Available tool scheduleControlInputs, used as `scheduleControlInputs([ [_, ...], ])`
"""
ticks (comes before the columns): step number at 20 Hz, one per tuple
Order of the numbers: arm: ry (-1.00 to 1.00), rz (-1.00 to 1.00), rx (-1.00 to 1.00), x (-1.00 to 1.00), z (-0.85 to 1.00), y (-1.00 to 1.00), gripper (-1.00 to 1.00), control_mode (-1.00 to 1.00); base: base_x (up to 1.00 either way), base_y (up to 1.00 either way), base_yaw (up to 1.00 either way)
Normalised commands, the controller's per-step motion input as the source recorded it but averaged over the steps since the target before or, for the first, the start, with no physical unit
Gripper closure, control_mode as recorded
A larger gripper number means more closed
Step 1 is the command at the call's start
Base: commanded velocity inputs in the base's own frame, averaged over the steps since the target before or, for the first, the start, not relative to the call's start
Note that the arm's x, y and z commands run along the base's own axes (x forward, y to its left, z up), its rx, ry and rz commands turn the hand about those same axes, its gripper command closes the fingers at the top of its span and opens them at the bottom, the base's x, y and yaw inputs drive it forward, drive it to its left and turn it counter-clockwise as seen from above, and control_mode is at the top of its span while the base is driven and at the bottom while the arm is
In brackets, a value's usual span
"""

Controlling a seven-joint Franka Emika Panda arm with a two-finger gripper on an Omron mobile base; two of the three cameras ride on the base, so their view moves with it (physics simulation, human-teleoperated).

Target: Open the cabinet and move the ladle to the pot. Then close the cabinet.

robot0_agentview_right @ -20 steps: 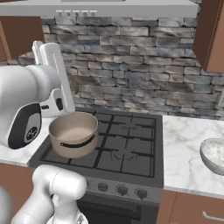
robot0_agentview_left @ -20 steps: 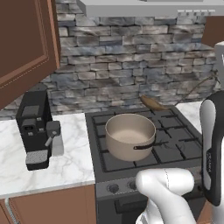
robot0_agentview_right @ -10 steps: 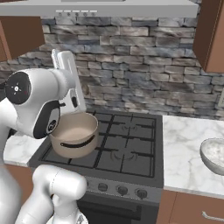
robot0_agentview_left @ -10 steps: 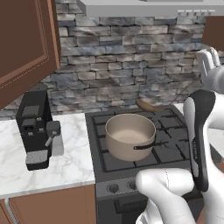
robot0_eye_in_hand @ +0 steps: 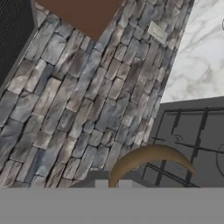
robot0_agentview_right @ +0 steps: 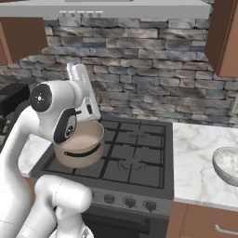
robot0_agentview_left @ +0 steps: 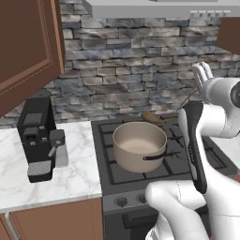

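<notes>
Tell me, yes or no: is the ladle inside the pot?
No. The pot is empty inside; the ladle hangs over the stove.

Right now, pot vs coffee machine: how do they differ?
The pot is tan, round, low and open-topped; the coffee machine is black, boxy and taller. The pot sits on the stove's front-left burner; the coffee machine stands on the marble counter to its left. Both stand upright, untouched.
</notes>
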Motion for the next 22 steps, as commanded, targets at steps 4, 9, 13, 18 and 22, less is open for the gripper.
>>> scheduleControlInputs([
  [4, 0.00, 0.00, -0.08, 0.31, -0.24, 0.03, 1.00, -1.00, 0.00, 0.00, 0.00],
  [9, 0.02, 0.00, -0.08, 0.29, -0.30, 0.16, 1.00, -1.00, 0.00, 0.00, 0.00],
  [13, 0.08, 0.00, -0.07, 0.38, -0.29, 0.23, 1.00, -1.00, 0.00, 0.00, 0.00],
  [18, 0.19, 0.00, -0.04, 0.49, -0.25, 0.22, 1.00, -1.00, 0.00, 0.00, 0.00],
  [22, 0.15, 0.00, -0.04, 0.42, -0.24, 0.21, 1.00, -1.00, 0.00, 0.00, 0.00],
])
